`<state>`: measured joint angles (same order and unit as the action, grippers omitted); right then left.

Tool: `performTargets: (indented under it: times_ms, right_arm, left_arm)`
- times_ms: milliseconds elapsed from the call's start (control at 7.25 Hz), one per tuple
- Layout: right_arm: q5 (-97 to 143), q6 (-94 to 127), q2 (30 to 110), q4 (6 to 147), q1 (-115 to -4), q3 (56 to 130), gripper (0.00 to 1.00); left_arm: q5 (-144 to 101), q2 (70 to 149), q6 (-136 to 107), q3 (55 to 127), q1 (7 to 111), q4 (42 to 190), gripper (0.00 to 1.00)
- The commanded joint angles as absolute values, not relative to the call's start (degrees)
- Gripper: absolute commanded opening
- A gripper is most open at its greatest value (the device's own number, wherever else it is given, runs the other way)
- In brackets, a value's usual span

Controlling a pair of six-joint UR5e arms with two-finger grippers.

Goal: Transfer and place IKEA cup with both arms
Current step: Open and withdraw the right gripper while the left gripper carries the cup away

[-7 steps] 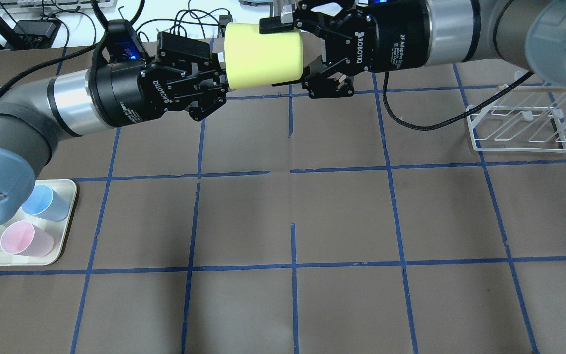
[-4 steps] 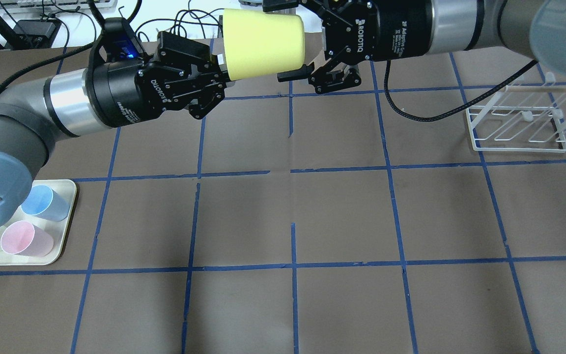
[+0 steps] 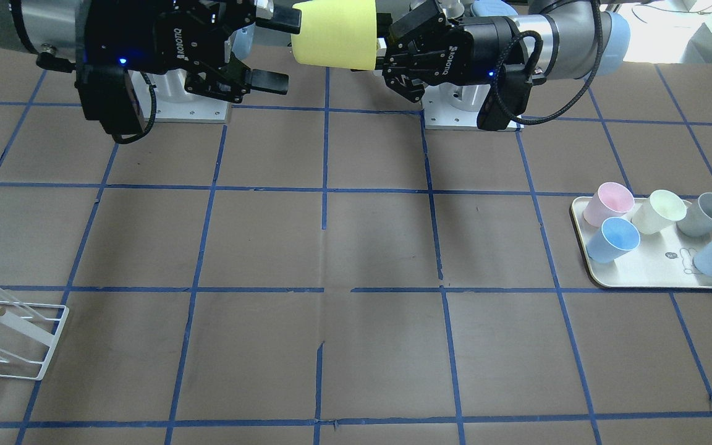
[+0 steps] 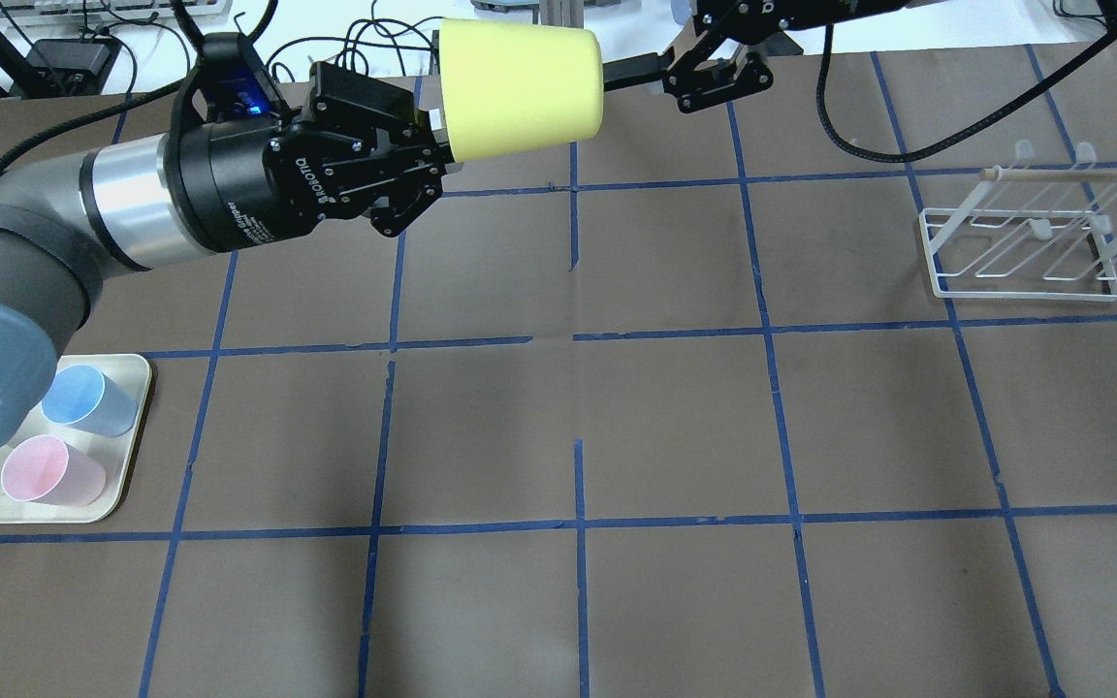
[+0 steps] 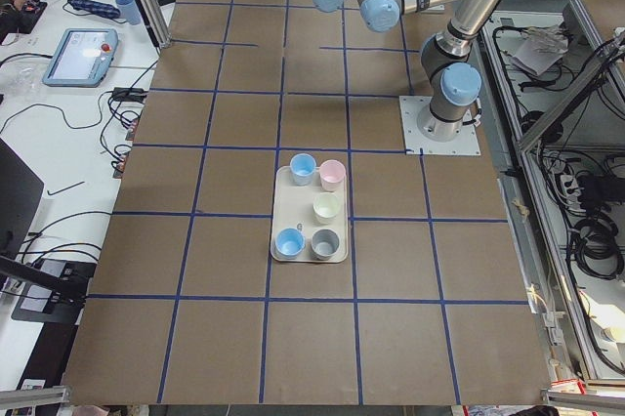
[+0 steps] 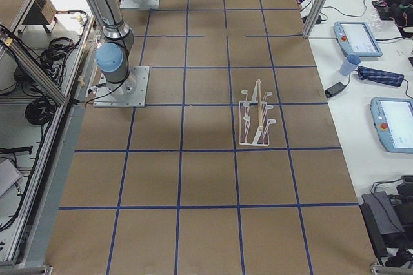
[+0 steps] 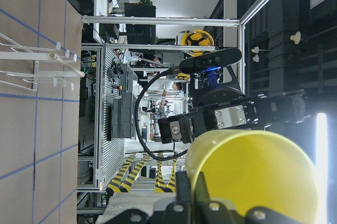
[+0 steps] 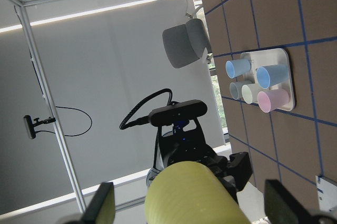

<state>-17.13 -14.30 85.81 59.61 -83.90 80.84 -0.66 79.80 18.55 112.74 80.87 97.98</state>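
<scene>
The bright yellow IKEA cup (image 4: pixel 520 87) lies on its side in the air above the far middle of the table. My left gripper (image 4: pixel 434 145) is shut on its wide end. It also shows in the front view (image 3: pixel 334 34) and the left wrist view (image 7: pixel 253 176). My right gripper (image 3: pixel 290 54) is open, its fingers wide apart at the cup's free end and not closed on it. In the right wrist view the cup (image 8: pixel 189 192) sits between the spread fingers (image 8: pixel 102 205). In the overhead view only one right finger (image 4: pixel 631 68) shows.
A cream tray (image 3: pixel 640 285) on my left side holds pink (image 3: pixel 607 203), pale cream (image 3: pixel 659 210), grey (image 3: pixel 709 213) and two light blue cups (image 3: pixel 614 239). A white wire rack (image 4: pixel 1024 242) with a wooden rod stands on my right side.
My right gripper, which straddled the cup's free end, has drawn back to the right and up, mostly leaving the overhead view. The left gripper keeps hold of the cup, nearly still.
</scene>
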Motion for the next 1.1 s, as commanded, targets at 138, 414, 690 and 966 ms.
performTargets:
  times_ms: [138, 414, 690, 966]
  right_arm:
    - [-38.9, -11.2, 85.2, 62.6, -78.2, 75.9, 1.00]
    - [-61.3, -2.5, 85.6, 74.4, -78.0, 76.0, 1.00]
    - [-75.3, -1.4, 85.5, 75.4, -78.6, 76.2, 1.00]
    - [-82.7, 1.2, 84.5, 78.5, -82.0, 76.7, 1.00]
  left_arm:
    - [16.2, 78.6, 15.6, 112.8, 78.5, 95.1, 0.00]
    - [34.5, 78.6, 15.6, 112.6, 72.7, 93.4, 0.00]
    - [51.3, 78.5, 15.6, 111.6, 69.0, 89.9, 0.00]
    - [67.1, 80.5, 16.3, 106.8, 66.1, 88.9, 0.00]
